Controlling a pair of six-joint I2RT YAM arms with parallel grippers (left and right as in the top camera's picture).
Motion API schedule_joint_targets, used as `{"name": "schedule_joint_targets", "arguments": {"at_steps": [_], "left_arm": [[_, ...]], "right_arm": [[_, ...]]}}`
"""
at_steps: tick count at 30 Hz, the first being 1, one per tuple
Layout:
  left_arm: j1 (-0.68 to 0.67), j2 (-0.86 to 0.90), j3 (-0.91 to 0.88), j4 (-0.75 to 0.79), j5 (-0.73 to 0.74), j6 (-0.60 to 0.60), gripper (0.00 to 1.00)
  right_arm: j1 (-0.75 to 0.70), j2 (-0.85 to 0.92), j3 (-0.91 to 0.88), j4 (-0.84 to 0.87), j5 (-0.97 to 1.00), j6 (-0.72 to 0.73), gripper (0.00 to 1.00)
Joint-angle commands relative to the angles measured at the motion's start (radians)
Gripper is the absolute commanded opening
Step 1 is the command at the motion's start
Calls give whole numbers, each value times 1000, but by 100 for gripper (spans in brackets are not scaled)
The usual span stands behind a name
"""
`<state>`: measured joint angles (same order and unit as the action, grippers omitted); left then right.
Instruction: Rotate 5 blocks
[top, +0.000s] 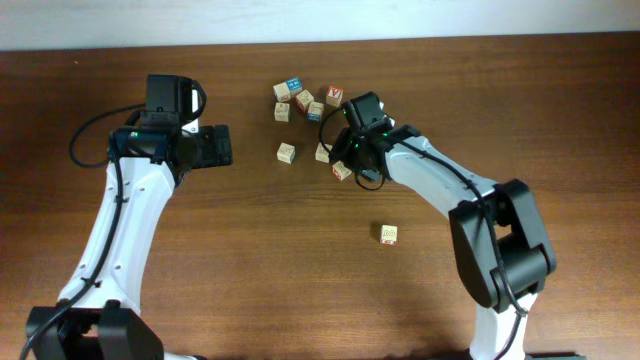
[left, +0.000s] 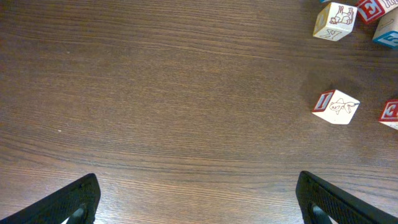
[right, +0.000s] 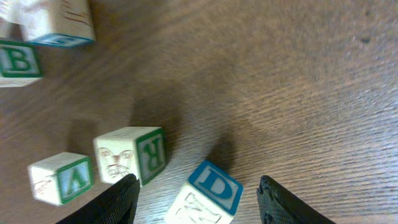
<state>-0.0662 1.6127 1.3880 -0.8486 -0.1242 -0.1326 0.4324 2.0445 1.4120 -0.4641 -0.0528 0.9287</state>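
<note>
- Right gripper (right: 198, 185): upper centre of the overhead frame; jaws apart, straddling the D block (right: 210, 191) without gripping it.
- Left gripper (top: 218, 146): upper left; jaws wide, holding nothing, over bare table (top: 200, 260).
- Letter blocks (top: 287, 152): loose cluster at upper centre; one stray block (top: 389, 233) at lower right, well apart.
- Progress: the number already turned cannot be read; the D block is seemingly the one in hand, with others probably pending.

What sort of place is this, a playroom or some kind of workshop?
Likely a robotics lab bench, not a playroom: two white-and-black robot arms stand at a dark wooden table, small pale wooden letter cubes scattered on it, a plain pale wall behind.
</note>
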Motion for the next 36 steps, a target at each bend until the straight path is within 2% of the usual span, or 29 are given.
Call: {"name": "schedule_joint_targets", "arguments": {"at_steps": [1,2,5,7,9,11,13,16,21,22,25,27,29,32,34,36], "left_arm": [[3,4,14,2,-4,-13,99],[3,4,14,2,-4,-13,99],[3,4,14,1,-4,-13,99],[3,4,13,1,-4,-13,99],[3,4,14,1,-4,-13,99],[3,4,13,1,-4,-13,99],[3,4,13,1,-4,-13,99],[3,4,14,1,-4,-13,99],[3,4,14,1,-4,-13,99],[3,4,14,1,-4,-13,99],[3,4,14,1,-4,-13,99],[3,4,13,1,-4,-13,99],[3,4,13,1,-4,-13,99],[3,4,13,1,-4,-13,99],[3,4,14,1,-4,-13,99],[3,4,13,1,-4,-13,99]], "right_arm": [[8,36,5,-11,-5,30,55],[8,36,5,-20,-20,7,47],[8,36,5,-69,-43,-70,37],[6,36,22,-125,-49,-146,36],[5,36,78,-199,-48,-362,45],[5,36,119,-267,-48,-451,44],[7,38,118,-292,-52,-450,44],[8,40,117,-292,-71,-440,38],[20,58,111,-273,-32,-311,40],[20,77,111,-282,-18,-294,45],[20,87,116,-289,-22,-298,40],[19,72,135,-313,-22,-352,31],[19,31,179,-373,-22,-399,27],[21,-27,256,-568,-34,-417,27],[35,-27,243,-673,-41,-417,27],[68,-27,177,-689,-40,-404,27]]}}
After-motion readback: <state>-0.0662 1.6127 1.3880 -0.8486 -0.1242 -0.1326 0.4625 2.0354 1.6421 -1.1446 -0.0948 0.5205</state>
